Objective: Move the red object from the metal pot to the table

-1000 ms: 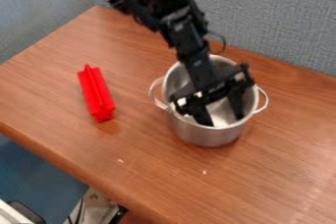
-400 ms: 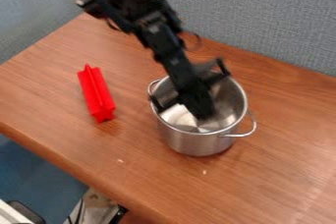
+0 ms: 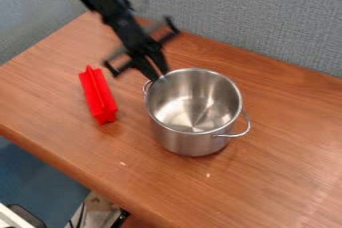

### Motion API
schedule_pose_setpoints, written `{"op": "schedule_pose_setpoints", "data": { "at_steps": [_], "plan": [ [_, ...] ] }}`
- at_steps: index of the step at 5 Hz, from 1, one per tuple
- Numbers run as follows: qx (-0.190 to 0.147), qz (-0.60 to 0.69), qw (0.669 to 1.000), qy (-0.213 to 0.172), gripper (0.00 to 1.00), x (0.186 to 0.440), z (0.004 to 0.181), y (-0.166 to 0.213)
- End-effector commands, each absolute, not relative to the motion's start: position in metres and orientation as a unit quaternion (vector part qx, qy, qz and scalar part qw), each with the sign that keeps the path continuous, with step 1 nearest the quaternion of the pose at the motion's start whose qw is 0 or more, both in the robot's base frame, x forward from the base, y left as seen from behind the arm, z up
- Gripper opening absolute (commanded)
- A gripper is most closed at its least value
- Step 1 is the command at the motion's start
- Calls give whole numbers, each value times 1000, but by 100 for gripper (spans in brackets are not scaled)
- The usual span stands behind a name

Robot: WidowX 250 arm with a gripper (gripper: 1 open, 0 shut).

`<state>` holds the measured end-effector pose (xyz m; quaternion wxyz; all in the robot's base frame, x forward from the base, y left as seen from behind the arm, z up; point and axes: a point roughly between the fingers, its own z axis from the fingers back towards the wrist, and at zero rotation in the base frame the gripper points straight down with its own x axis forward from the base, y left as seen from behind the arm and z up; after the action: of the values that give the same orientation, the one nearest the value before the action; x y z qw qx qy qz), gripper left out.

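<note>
The red object (image 3: pixel 96 94), a long bright red bar, lies flat on the table (image 3: pixel 54 62), left of the metal pot (image 3: pixel 198 114). The shiny pot stands upright and shows only bare steel inside. My gripper (image 3: pixel 150 69) hangs on the dark arm coming from the upper left, just outside the pot's left rim by its small handle. Its fingers point down toward that rim. The jaws are too dark and small to judge. I see nothing between the fingers.
The wooden tabletop's rounded front edge runs diagonally from the lower left to the right. A grey-blue wall stands behind the table. Bare wood lies in front of the pot and to its right.
My gripper has risen out of the pot and moved up-left to its left rim. The pot has shifted a little to the left. The red bar has stayed where it was.
</note>
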<state>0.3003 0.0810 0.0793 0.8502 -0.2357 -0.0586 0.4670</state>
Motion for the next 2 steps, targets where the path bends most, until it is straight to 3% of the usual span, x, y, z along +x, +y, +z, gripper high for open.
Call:
{"op": "schedule_pose_setpoints", "data": {
  "at_steps": [1,2],
  "plan": [
    [-226,483,841,-90,0,302,99,124],
    [-235,490,834,-98,0,311,102,126]
  ]
}}
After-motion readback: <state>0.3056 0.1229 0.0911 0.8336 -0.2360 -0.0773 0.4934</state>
